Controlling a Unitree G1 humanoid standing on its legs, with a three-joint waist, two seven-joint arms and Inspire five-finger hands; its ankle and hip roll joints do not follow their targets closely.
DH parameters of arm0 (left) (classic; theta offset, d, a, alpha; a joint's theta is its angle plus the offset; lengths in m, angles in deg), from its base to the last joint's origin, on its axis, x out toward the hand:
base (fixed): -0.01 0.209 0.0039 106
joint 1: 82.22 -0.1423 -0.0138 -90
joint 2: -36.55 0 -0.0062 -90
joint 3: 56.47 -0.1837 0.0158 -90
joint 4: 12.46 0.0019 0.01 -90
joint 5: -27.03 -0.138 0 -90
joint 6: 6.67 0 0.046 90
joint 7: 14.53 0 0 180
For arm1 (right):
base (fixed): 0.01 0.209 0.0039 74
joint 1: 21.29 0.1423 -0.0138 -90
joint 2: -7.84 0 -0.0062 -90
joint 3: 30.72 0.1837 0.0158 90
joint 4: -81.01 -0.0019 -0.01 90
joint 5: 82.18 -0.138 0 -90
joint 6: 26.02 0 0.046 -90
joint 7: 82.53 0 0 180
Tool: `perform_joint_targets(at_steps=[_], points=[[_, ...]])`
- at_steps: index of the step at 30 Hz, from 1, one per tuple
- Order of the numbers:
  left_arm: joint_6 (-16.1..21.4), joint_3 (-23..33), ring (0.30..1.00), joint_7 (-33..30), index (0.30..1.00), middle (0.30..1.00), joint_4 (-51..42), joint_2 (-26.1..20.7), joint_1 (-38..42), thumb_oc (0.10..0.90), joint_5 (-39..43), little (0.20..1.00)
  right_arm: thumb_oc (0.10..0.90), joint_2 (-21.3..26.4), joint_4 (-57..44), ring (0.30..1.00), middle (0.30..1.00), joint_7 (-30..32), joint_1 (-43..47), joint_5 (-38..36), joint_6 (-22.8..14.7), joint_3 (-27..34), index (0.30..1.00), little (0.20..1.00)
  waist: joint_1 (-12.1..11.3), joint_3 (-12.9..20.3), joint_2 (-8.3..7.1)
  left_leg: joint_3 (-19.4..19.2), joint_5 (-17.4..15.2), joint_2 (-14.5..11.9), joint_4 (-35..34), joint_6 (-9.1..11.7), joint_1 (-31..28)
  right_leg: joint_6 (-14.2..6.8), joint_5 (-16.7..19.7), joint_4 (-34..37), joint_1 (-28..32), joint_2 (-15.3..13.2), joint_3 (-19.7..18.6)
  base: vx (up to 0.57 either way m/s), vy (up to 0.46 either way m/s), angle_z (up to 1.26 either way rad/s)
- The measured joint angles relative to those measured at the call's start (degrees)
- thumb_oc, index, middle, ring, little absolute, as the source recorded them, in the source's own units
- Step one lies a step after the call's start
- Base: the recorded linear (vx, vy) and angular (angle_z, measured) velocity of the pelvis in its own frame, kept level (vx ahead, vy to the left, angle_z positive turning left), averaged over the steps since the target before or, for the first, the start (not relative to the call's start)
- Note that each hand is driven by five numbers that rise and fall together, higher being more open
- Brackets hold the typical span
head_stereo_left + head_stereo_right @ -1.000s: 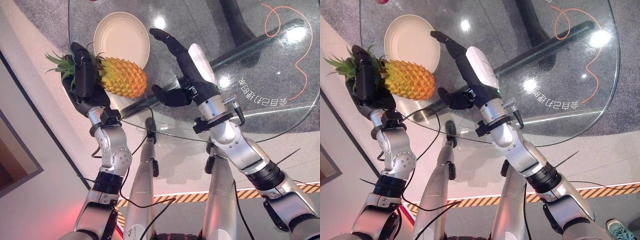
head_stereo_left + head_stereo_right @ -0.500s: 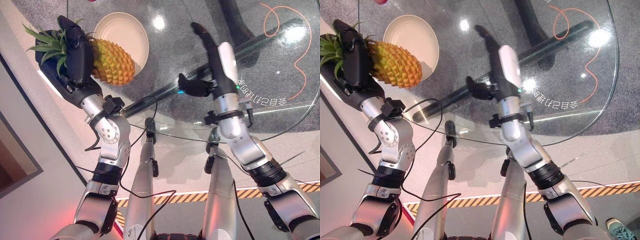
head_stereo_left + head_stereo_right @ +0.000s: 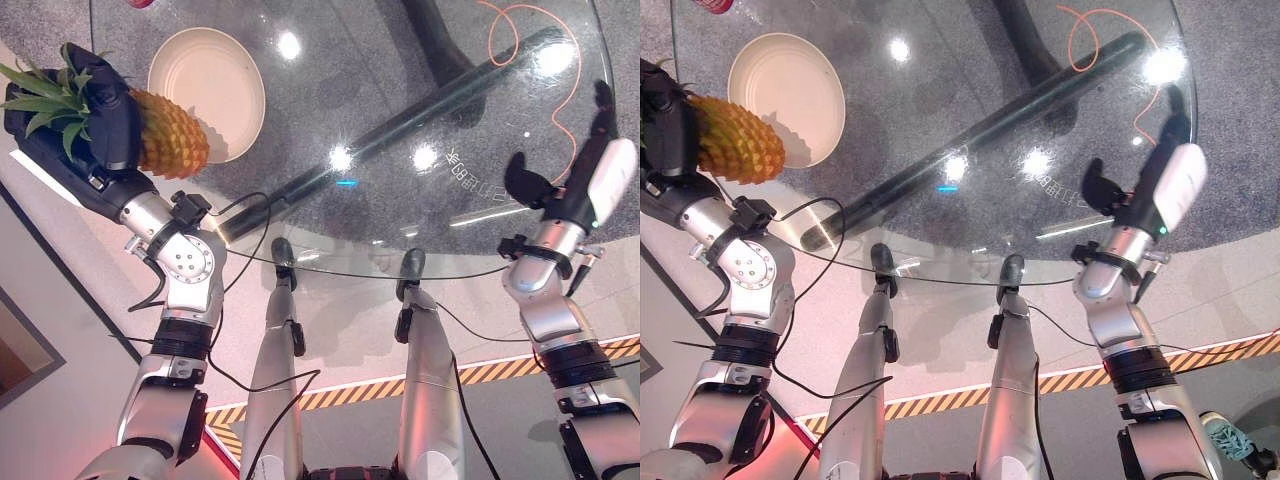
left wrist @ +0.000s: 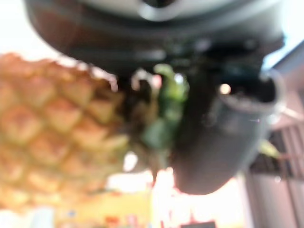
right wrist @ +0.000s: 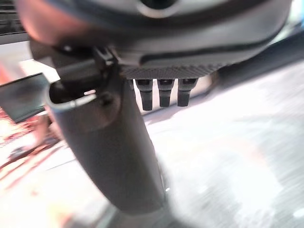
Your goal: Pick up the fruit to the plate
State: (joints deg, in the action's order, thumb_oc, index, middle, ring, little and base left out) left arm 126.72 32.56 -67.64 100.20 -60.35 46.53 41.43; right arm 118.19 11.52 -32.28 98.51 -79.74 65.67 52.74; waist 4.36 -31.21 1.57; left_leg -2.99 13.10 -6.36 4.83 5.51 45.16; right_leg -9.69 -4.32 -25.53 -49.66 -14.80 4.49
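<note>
Carry step: left hand fingers curled round pineapple, held up just beside plate on glass worktop; right hand open, moving away to the right; next, lower onto plate.

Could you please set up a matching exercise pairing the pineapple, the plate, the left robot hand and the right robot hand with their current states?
Things:
1. pineapple
2. plate
3. left robot hand
4. right robot hand

States:
A. open, holding nothing, at the right edge of the glass table
B. lying on the table with nothing on it
C. curled round the fruit near its leafy crown
D. held up beside the plate, not yet on it

Pairs: 1-D, 2-B, 3-C, 4-A
</note>
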Motion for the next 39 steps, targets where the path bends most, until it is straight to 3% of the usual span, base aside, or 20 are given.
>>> perform_joint_targets(at_steps=[2,13,21,31,39], points=[[0.76,0.01,0.3,-0.06,0.3,0.3,2.79,-1.35,0.95,0.1,-0.04,0.2,0.8,-0.02,4.25,0.9,0.9,1.26,0.45,-5.92,-1.15,1.16,0.9,0.9,0.26,-0.05,-0.35,-0.03,0.09,-0.38,-0.09,0.14,0.0,0.08,0.57,0.92,0.33,0.52,0.1,-0.01,-0.004,-0.08],[0.86,-0.67,0.3,-0.15,0.3,0.3,9.09,-6.2,8.33,0.1,0.58,0.2,0.8,-0.09,20.11,0.9,0.9,2.85,1.75,-23.0,-3.61,1.08,0.9,0.9,0.56,-0.08,-0.62,-0.09,0.47,-1.22,-0.85,0.62,-0.06,0.27,1.09,1.78,0.37,1.37,0.29,0.0,-0.007,-0.02],[0.87,-3.34,0.3,-0.02,0.3,0.3,14.53,-8.2,12.67,0.1,1.47,0.2,0.8,-0.18,33.31,0.9,0.9,2.17,4.8,-30.29,-5.85,1.04,0.9,0.9,0.57,-0.07,-0.66,0.0,0.48,-1.25,-0.86,0.63,-0.05,0.28,1.1,1.81,0.42,1.42,0.37,0.01,-0.009,0.0],[0.88,-5.26,0.3,-0.07,0.3,0.3,17.36,-9.21,13.82,0.1,2.84,0.2,0.8,-0.31,43.46,0.9,0.9,-4.95,6.18,-33.43,-6.92,1.01,0.9,0.9,0.38,-0.06,-0.67,0.56,0.66,-1.37,-0.83,0.73,-0.04,0.29,1.1,1.78,0.85,1.45,1.09,0.0,-0.004,0.0],[0.87,-6.86,0.3,0.3,0.3,0.3,19.23,-9.25,16.03,0.1,4.14,0.2,0.8,-0.86,47.16,0.9,0.9,-15.04,7.02,-35.09,-3.41,-0.49,0.9,0.9,-0.06,-0.06,-0.69,0.69,0.72,-1.36,-0.82,0.73,-0.04,0.3,1.11,1.72,0.92,1.45,1.19,0.0,0.0,0.0]])
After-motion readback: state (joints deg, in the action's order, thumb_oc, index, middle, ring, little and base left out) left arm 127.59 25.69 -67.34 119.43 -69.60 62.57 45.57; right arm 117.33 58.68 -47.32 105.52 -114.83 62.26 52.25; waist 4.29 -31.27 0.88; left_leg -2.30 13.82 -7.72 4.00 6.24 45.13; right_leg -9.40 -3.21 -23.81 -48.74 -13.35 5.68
